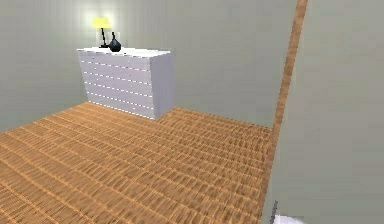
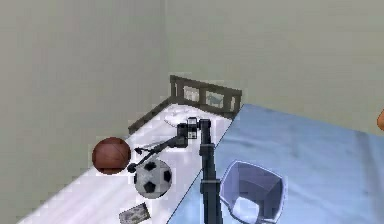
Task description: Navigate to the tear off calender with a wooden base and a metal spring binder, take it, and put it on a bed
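White surface (image 2: 85, 195) beside a blue bed (image 2: 320, 150) carries a brown basketball (image 2: 112, 155) and a black-and-white football (image 2: 153, 178); the gripper (image 2: 148, 154) reaches between them, and I cannot tell whether it holds anything.

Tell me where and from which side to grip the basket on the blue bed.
Likely the rim, from above: the basket stands upright on the bed, mouth open upward, its wall thin enough to straddle. The arm crosses its left edge in the arm side view, so the rim's right part looks freer.
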Motion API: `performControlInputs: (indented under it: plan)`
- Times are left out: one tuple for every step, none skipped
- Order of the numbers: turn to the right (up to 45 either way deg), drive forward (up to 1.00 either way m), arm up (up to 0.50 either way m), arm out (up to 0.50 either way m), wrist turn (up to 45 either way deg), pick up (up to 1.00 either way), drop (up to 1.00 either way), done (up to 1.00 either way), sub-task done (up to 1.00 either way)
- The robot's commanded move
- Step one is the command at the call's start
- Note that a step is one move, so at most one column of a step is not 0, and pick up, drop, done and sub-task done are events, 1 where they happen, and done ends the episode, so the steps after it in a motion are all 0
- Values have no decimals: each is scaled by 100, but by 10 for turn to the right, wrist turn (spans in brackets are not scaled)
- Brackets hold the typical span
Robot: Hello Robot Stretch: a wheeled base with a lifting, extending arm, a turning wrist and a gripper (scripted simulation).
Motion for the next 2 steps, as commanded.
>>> performControlInputs:
  plan:
    - [0, 0, 0, -8, 0, 0, 0, 0, 0]
    - [0, 0, 0, 0, 0, 0, 0, 100, 0]
